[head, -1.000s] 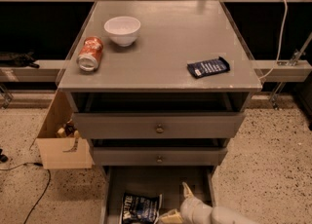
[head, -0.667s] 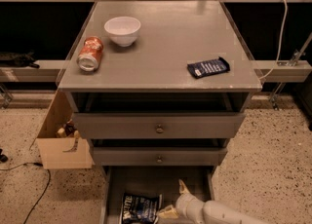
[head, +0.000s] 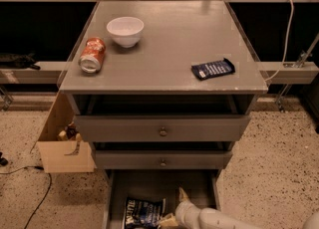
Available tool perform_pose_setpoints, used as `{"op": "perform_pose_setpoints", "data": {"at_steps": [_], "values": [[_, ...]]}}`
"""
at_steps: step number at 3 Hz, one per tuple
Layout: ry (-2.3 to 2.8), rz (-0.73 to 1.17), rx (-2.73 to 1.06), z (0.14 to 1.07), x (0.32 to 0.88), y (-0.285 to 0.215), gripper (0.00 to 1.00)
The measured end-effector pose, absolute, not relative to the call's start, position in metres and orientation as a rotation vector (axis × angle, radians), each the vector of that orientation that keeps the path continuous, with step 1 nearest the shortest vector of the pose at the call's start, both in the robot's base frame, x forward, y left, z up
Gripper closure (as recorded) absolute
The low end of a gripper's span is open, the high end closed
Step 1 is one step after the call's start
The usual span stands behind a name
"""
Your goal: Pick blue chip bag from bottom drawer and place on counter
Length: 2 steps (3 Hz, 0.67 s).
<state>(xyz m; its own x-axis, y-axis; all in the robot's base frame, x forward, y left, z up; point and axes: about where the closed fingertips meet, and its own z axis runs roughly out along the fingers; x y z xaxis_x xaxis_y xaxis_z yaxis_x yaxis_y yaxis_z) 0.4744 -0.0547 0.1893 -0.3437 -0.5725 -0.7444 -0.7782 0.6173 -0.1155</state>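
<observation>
Lettering in white marks the blue chip bag (head: 143, 213), which lies crinkled on the floor of the bottom drawer (head: 149, 185), left of the drawer's middle and toward its front. The drawer is pulled out beneath the cabinet. Just right of the bag sits the claw (head: 174, 208), released: one pale finger points up toward the drawer's back, while the other reaches left, right at the bag's right edge, with nothing held between them. The pale arm (head: 219, 219) enters from the lower right corner.

Above, the two upper drawers (head: 163, 132) with round knobs are partly open. On the counter (head: 174, 39), a white bowl (head: 125, 30) stands near the back left. An orange can (head: 92, 54) lies on its side just in front of it by the left edge. A flat dark-blue packet (head: 213, 68) rests near the front right. A cardboard box (head: 65, 153) stands on the speckled floor, touching the cabinet's left side.
</observation>
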Motion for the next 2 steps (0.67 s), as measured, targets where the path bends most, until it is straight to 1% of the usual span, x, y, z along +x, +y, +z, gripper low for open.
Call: {"op": "perform_pose_setpoints", "data": {"at_steps": [1, 2], "values": [[2.043, 0.336, -1.104, 0.176, 0.467, -0.039, 0.0], [2.021, 0.379, -1.195, 0.164, 0.458, 0.0, 0.0]]}}
